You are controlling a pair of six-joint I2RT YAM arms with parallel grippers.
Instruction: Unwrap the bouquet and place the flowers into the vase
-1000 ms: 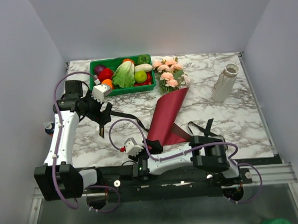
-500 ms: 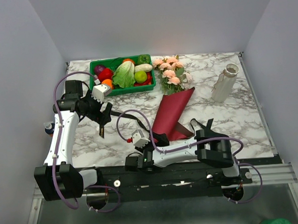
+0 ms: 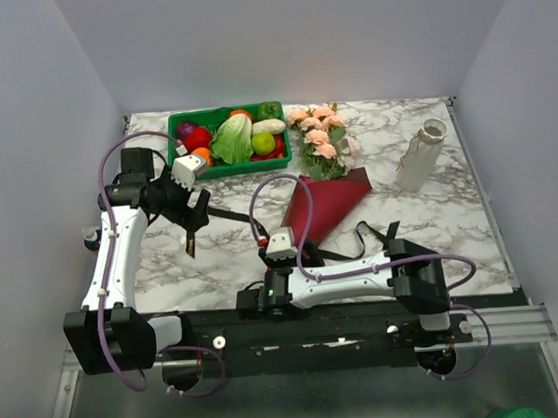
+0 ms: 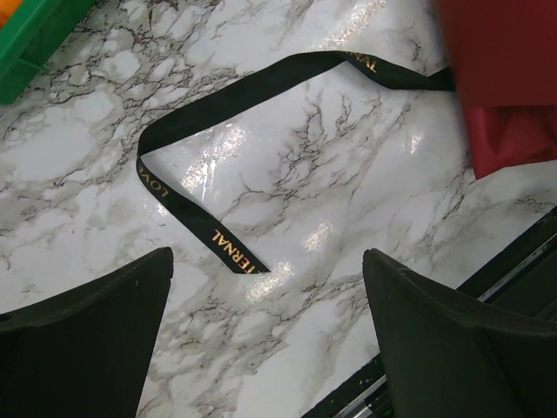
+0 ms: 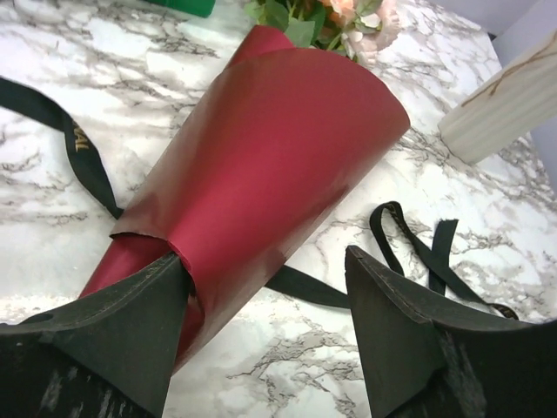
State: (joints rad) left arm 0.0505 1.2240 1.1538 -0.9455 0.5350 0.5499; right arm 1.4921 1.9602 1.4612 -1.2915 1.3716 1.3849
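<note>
Mid-table, bouquet [image 3: 324, 205] lies w/ flowers [image 3: 317, 137] poking out of the red cone [image 5: 261, 139] toward the far edge, just beside the green tray [image 3: 174, 130]. R gripper [image 5: 265, 257] sits at the cone's narrow end. Its jaws are spread, paper touches one finger w/ a clear gap to the other, so I read it as released, no grasp. L gripper [image 4: 265, 287] hangs over the loose black ribbon [image 4: 226, 100], jaws wide, nothing btwn them. Vase [image 3: 421, 155] sits apart, far right.

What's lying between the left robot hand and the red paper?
A black ribbon with gold letters, curling over the marble table from the left gripper toward the red paper. The left wrist view shows it.
</note>
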